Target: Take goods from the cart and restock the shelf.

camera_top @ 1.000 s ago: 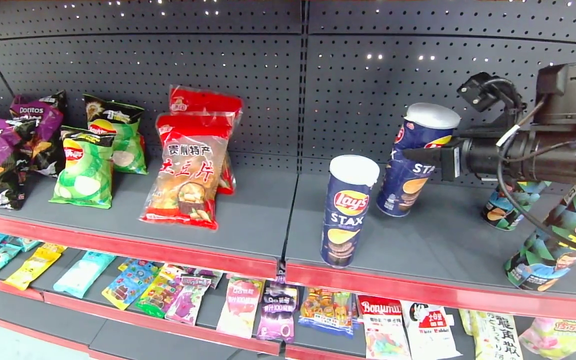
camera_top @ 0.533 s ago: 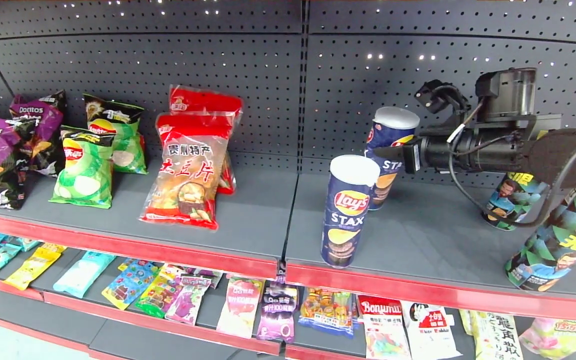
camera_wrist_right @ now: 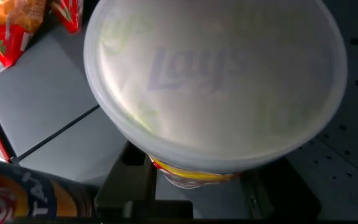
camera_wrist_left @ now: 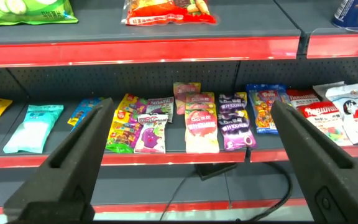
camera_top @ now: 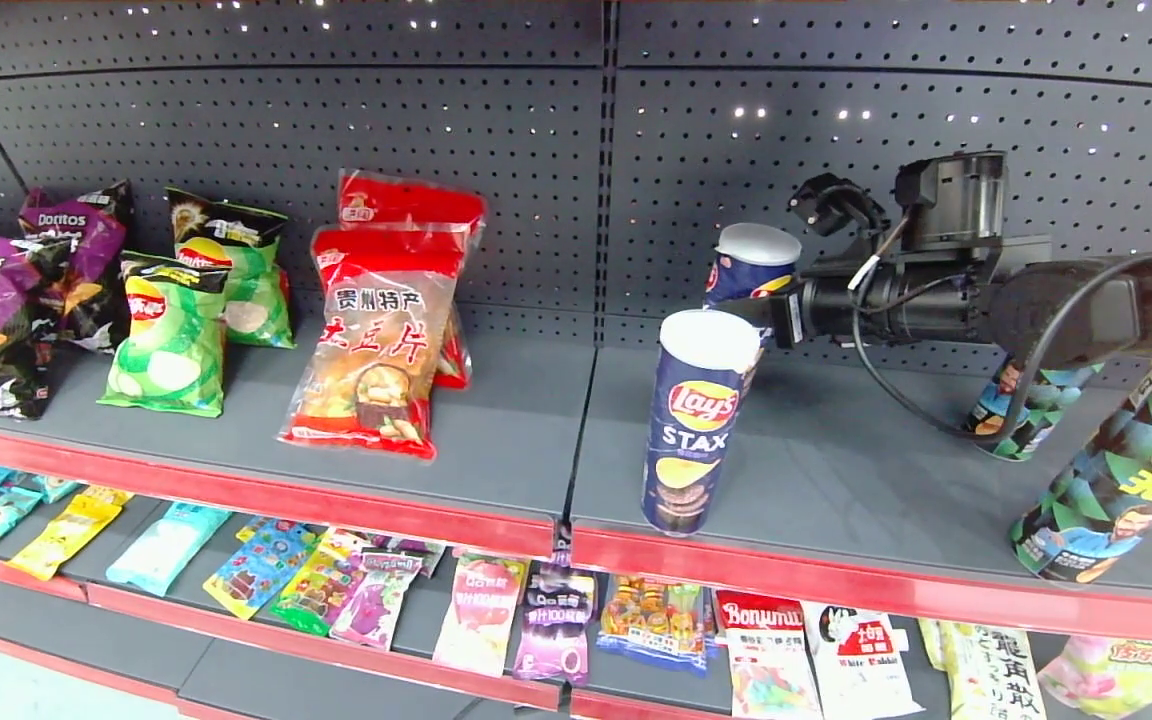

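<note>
head view: right gripper point(camera_top: 751, 312) pinches a blue can point(camera_top: 751, 262) just behind the front can point(camera_top: 699, 420) on the shelf point(camera_top: 836, 470).

left wrist view: left gripper point(camera_wrist_left: 191, 107) spread wide (holding nothing).

right wrist view: its lid point(camera_wrist_right: 216, 74) looms close. i'd seat the base flat, clear of the front can, before letting go.

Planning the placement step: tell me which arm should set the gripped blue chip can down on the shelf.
Right. The right hand grips the blue chip can over the shelf, just behind the standing can. The left hand is open, empty, and faces the lower shelves.
</note>
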Available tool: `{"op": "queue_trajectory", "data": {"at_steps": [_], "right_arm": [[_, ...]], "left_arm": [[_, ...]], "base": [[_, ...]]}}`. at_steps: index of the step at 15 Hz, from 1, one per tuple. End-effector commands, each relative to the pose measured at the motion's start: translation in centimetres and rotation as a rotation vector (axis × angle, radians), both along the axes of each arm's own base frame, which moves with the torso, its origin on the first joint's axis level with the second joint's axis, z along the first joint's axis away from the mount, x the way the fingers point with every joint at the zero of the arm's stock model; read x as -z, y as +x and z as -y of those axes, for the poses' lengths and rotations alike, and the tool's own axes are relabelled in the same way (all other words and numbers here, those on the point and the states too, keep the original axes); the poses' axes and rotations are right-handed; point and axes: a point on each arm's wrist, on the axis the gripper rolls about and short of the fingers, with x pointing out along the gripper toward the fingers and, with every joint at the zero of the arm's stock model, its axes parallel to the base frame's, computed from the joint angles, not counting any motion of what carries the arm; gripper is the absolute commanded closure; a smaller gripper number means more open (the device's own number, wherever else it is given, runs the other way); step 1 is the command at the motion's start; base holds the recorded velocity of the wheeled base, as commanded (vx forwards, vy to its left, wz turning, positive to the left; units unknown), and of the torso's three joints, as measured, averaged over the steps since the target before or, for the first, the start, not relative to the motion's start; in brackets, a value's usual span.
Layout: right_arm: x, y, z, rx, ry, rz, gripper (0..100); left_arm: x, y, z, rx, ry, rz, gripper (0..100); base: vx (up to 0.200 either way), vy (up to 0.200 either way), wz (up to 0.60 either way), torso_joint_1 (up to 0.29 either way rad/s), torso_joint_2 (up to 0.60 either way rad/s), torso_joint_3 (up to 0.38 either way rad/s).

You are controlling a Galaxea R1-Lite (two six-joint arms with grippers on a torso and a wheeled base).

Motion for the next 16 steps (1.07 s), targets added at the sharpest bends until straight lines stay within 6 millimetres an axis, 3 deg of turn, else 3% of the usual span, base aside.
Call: {"op": "queue_trajectory", "data": {"at_steps": [1,16], "right_arm": [[0.3,0.4,-0.2,-0.001,0.002,-0.004,100],[1.3,2.0,-1.8,-0.012,0.037,0.007,100]], "left_arm": [[0.0,0.0,0.0,0.000,0.000,-0.003,0],[0.0,0.0,0.0,0.000,0.000,-0.003,0]], "base": [[0.000,0.000,0.00,0.000,0.00,0.000],[0.000,0.000,0.00,0.000,0.00,0.000]]}}
